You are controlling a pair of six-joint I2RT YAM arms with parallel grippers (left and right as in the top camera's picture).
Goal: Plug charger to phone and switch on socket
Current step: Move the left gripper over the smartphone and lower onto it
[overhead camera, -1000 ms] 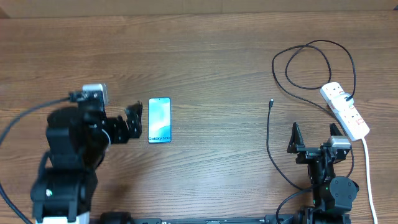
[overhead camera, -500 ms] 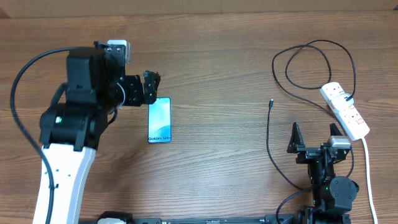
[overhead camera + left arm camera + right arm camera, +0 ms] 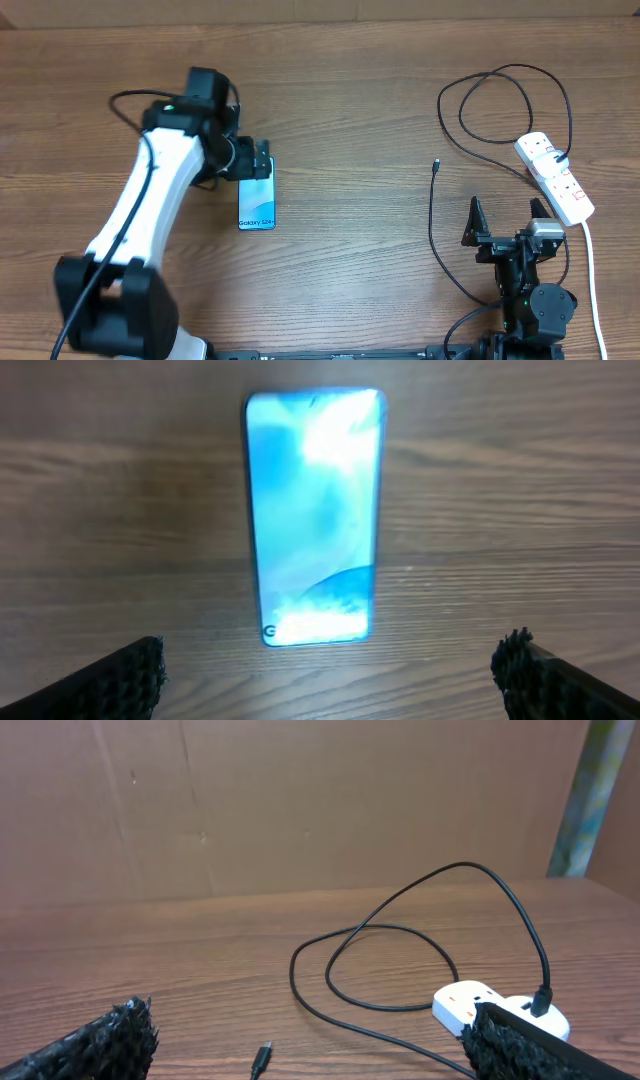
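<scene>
Left gripper (image 3: 256,160) mine, hovering over far end of phone (image 3: 256,200), jaws spread wide, gripping nothing. Phone flat on table (image 3: 350,80), screen up, left of centre. My right gripper (image 3: 505,225) at near right, jaws also apart, empty. Charger (image 3: 431,235) plug tip (image 3: 436,166) loose on wood, well right of phone. Socket (image 3: 555,178) far right, black cable looping to it.

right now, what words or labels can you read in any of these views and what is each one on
"Galaxy S24+": on the near end of the phone screen, overhead view, small but legible.
"G": the same screen in the left wrist view; the rest of the line is washed out by glare.
The socket: any markings are too small to read.
No other text shows in any view.
</scene>
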